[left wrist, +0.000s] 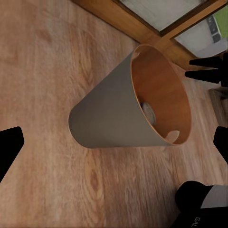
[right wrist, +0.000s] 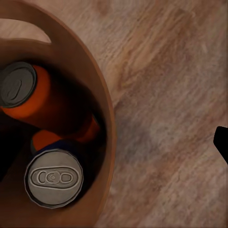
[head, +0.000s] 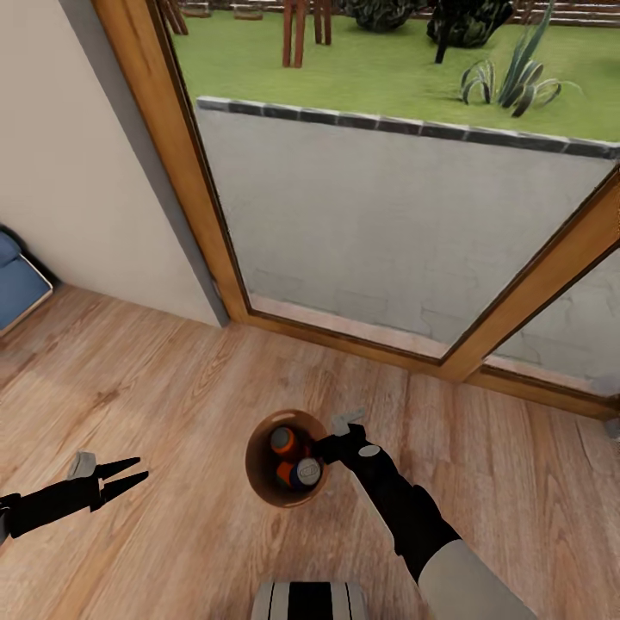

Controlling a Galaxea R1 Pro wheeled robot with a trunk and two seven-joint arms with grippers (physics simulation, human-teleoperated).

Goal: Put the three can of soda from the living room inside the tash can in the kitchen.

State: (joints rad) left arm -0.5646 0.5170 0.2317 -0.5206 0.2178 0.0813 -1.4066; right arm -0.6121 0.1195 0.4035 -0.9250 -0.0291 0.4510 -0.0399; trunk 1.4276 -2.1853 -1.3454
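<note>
Silvery-topped soda cans [right wrist: 52, 175], orange and dark blue, inside brown-lined bin [head: 258, 469].

A light wood plank floor [head: 155, 396] runs up to a plain pale wall [head: 77, 172] at its far left edge. Beside the wall stands a wood-framed glass door [head: 185, 164], its frame meeting the floor along the far edge. A blue cushioned seat [head: 17, 284] sits against the wall at the floor's left edge. Through the glass lies grey paving [head: 387, 224] bordered by dark edging stones [head: 405, 127], then a lawn [head: 362, 69] with a spiky plant [head: 517, 77], dark shrubs [head: 469, 21] and reddish wooden posts [head: 294, 30].
</note>
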